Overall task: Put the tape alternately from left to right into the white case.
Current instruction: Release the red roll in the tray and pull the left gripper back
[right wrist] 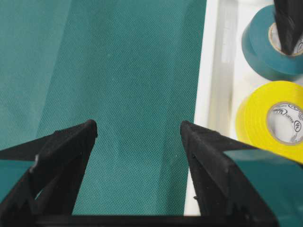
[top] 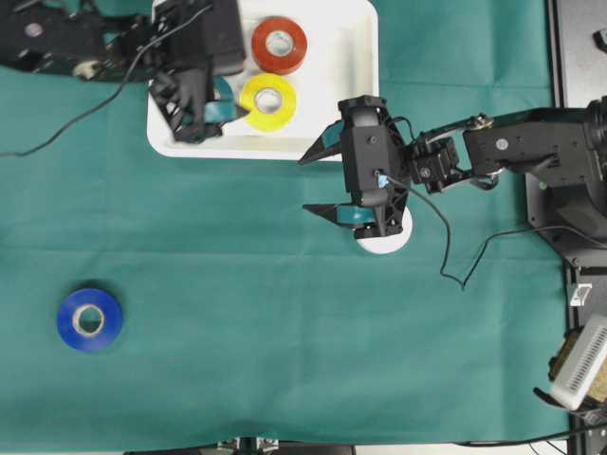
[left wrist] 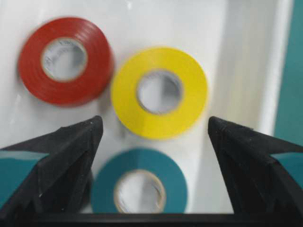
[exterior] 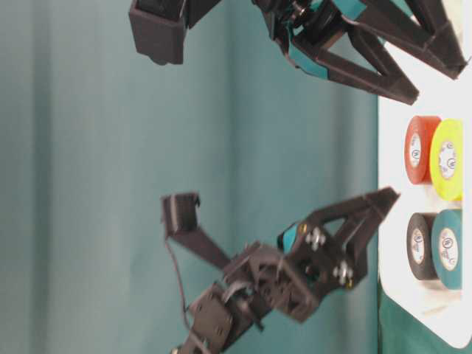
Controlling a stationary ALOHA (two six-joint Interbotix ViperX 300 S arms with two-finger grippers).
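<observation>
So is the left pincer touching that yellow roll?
Apart. In the left wrist view the open pincer is empty, with white tray floor visible between each finger and the yellow roll.

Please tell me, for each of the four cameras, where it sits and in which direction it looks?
Overhead: above, looking down; both arms, white case, blue roll.
Table-level: low, turned sideways; both hands, black roll.
Left wrist: behind the left hand, looking down at the red roll.
Right wrist: behind the right hand, over green cloth.
Both wrist views share the yellow roll and teal roll.

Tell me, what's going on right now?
Both claws open, empty. Red, yellow, teal, black rolls in white case. Blue, white still out.
</observation>
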